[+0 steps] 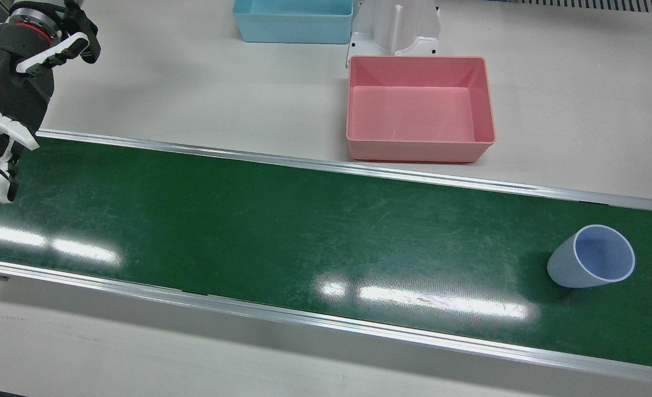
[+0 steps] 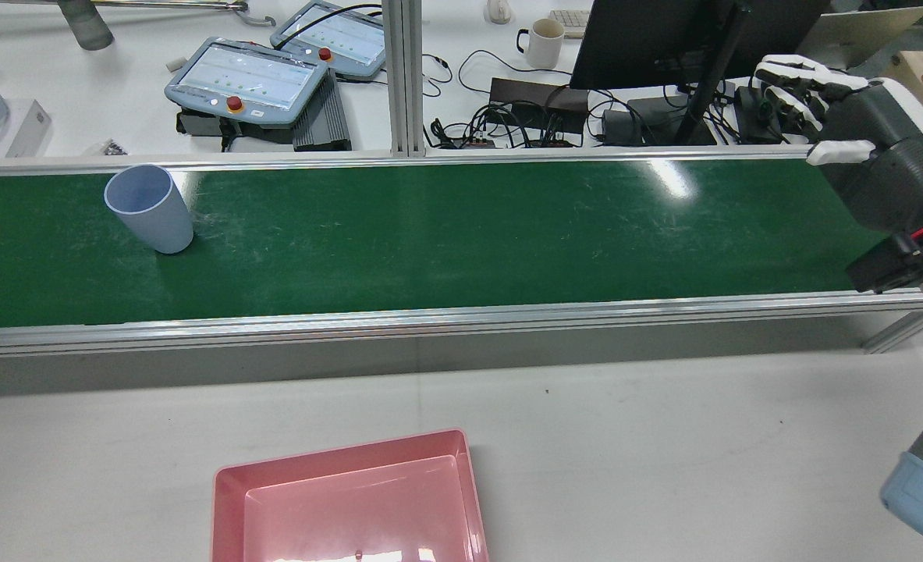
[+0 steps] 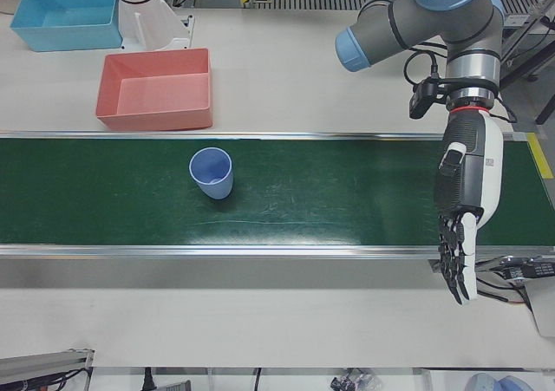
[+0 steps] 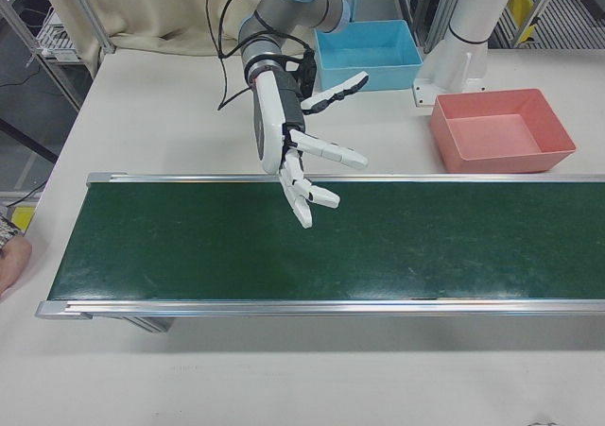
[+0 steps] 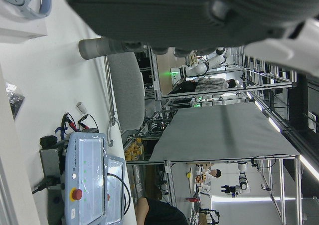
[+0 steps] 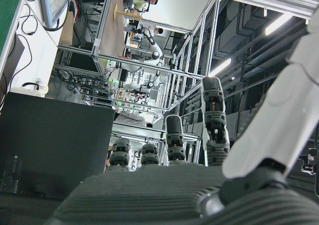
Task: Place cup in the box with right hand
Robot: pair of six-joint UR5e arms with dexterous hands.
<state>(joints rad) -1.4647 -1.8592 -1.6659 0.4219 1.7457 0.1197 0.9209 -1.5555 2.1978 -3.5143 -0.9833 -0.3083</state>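
So the blue cup [image 1: 591, 258] is standing upright on the green conveyor belt [image 1: 281, 231], near the middle of the belt and well apart from the right hand. The pink box [image 1: 419, 107] sits on the table just beside the belt, empty. The right hand hangs over the belt, fingers spread, holding nothing. The left hand [image 3: 462, 213] hangs across the belt near its end, fingers straight, empty too.

cup [image 1: 591, 264] pale blue | box [image 1: 419, 109] pink | belt [image 1: 281, 231] dark green | second box [image 1: 292, 21] light blue
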